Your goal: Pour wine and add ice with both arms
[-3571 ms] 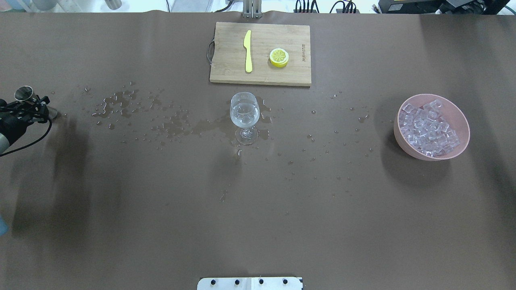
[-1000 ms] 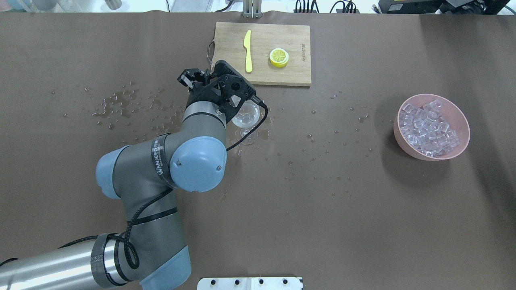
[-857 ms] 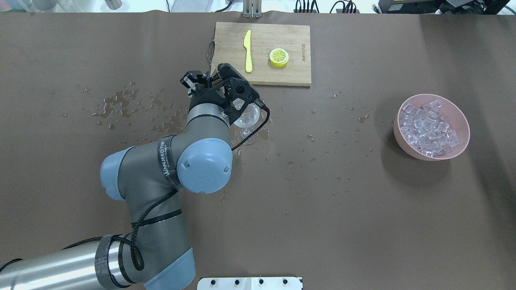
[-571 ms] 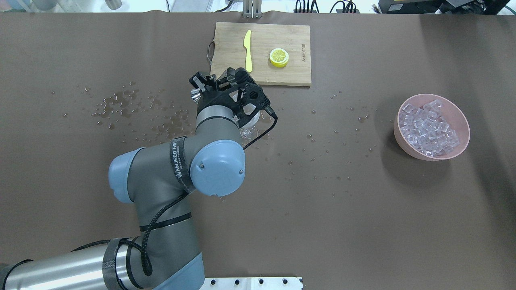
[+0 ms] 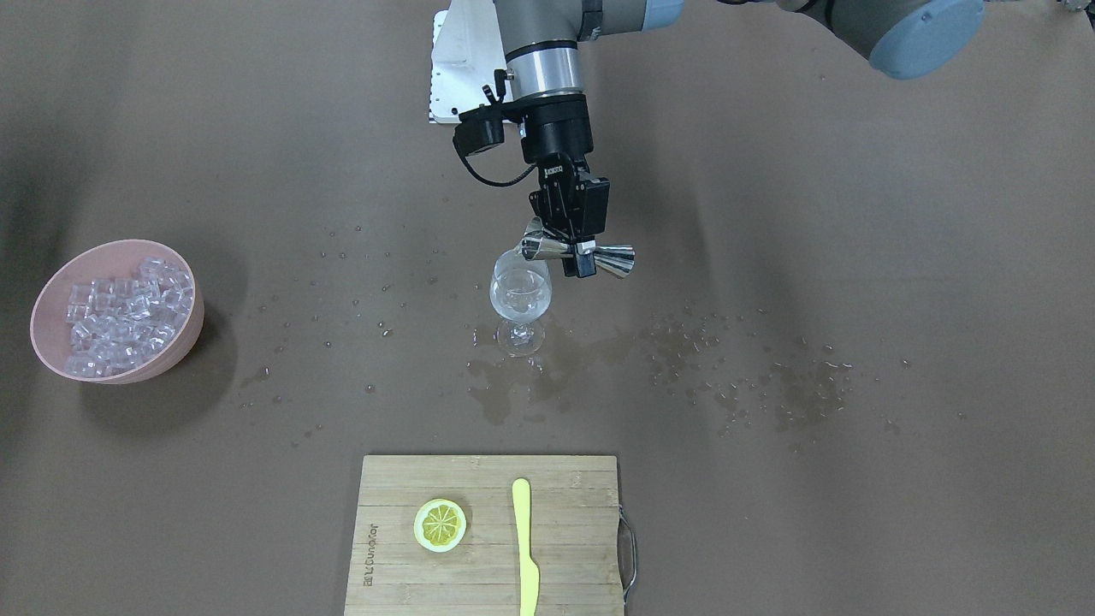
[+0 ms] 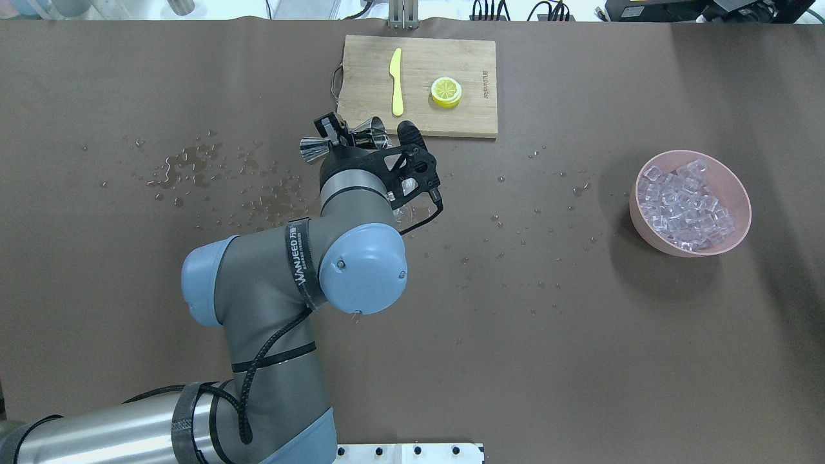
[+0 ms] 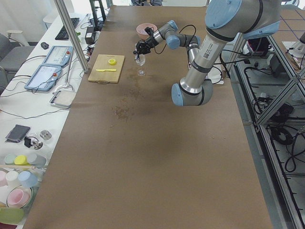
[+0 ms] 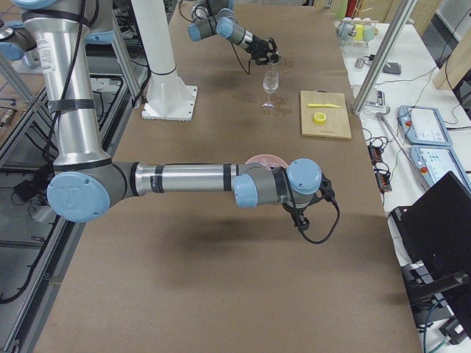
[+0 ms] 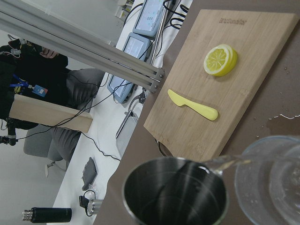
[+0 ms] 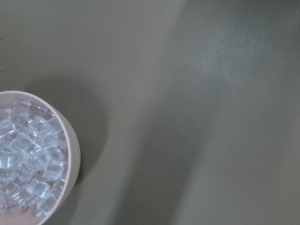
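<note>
My left gripper [image 5: 575, 253] is shut on a steel double-cone jigger [image 5: 612, 261] at its waist and holds it tipped sideways just above the wine glass [image 5: 520, 295]. In the left wrist view a thin stream of clear wine [image 9: 225, 163] runs from the jigger's cup [image 9: 176, 192] into the glass [image 9: 272, 187]. From overhead the gripper [image 6: 338, 132] and jigger [image 6: 312, 149] show, and the wrist hides most of the glass. Ice cubes [image 6: 686, 206] fill a pink bowl [image 6: 635, 212] at the right. My right gripper shows only in the exterior right view, near the bowl [image 8: 265, 159]; I cannot tell its state.
A wooden cutting board [image 6: 367, 84] at the far edge carries a yellow knife [image 6: 396, 80] and a lemon slice [image 6: 446, 91]. Spilled drops and puddles [image 5: 736, 376] lie around the glass and toward my left. The white pedestal [image 5: 462, 60] stands at the near edge.
My left arm came in from the left edge with the jigger, reached the glass, and over the last second turned its wrist so the jigger lies sideways and pours.
</note>
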`<state>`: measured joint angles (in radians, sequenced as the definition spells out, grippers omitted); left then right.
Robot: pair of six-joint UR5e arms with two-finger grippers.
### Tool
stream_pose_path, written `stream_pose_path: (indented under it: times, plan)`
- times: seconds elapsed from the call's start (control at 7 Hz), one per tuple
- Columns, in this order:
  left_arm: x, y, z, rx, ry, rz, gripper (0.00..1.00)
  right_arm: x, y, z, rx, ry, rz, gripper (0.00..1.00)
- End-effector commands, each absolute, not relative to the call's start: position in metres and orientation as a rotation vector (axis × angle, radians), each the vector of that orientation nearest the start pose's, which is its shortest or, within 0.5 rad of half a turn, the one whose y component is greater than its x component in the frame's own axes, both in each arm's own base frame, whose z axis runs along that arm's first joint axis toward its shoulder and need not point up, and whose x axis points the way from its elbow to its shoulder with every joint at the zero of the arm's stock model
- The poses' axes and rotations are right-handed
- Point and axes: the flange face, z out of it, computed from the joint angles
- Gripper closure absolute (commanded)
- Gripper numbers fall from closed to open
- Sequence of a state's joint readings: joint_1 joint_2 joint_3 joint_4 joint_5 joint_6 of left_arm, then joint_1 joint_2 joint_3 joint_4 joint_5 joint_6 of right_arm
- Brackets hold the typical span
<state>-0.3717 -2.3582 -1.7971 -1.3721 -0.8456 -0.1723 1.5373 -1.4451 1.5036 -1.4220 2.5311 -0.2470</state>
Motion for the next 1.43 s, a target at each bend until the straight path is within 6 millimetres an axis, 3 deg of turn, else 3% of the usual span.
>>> stream_pose_path:
  times: [0.0, 0.14, 0.29, 0.86, 1.0, 1.14, 1.29]
  plan:
    - [0.516, -0.415, 0.102, 1.003, -0.130, 0.751, 1.00, 0.033, -0.556, 0.597, 0.293, -0.936, -0.357, 0.00]
    - [0.515, -0.414, 0.093, 0.989, -0.173, 0.815, 1.00, 0.033, -0.556, 0.596, 0.297, -0.937, -0.360, 0.00]
    - [0.515, -0.414, 0.096, 0.971, -0.199, 0.845, 1.00, 0.024, -0.559, 0.592, 0.297, -0.936, -0.379, 0.00]
    - [0.521, -0.411, 0.099, 0.894, -0.339, 1.076, 1.00, 0.024, -0.557, 0.600, 0.281, -0.938, -0.373, 0.00]
    - [0.519, -0.410, 0.094, 0.915, -0.328, 1.080, 1.00, 0.024, -0.559, 0.599, 0.283, -0.938, -0.373, 0.00]
    - [0.515, -0.410, 0.086, 0.999, -0.234, 0.963, 1.00, 0.023, -0.561, 0.595, 0.290, -0.937, -0.377, 0.00]
    - [0.502, -0.407, 0.109, 1.058, -0.107, 0.789, 1.00, 0.022, -0.563, 0.589, 0.300, -0.936, -0.384, 0.00]
